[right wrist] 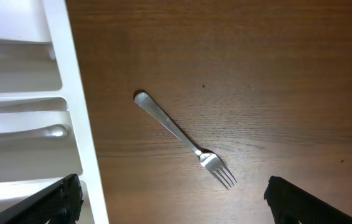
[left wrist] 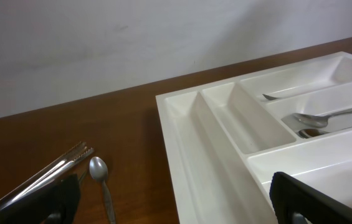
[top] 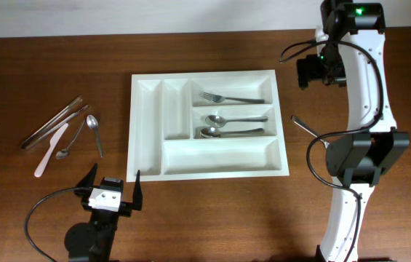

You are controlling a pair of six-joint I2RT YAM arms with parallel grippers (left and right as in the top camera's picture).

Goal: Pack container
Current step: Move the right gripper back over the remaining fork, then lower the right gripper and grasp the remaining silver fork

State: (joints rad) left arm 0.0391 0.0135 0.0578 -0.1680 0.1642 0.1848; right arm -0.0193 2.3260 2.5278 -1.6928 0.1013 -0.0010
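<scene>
Container [top: 220, 157] is lying flat in the middle of the tabletop [top: 16, 73], long side running left to right. A fork [top: 227, 97] is resting in its upper right compartment. An upper spoon [top: 227, 118] and a lower spoon [top: 216, 132] are lying in the compartment beneath.

A second fork [right wrist: 185, 140] is lying on the wood just right of the container, not touching it. My right claw [right wrist: 179, 208] is hanging above it, jaws spread wide, gripping nothing. My left claw [top: 113, 183] is sitting near the container's front left corner, equally wide, holding nothing.

Farther left, long metal utensils [top: 52, 124], a pale plastic knife [top: 49, 149] and two loose spoons [top: 94, 132] are lying together.
</scene>
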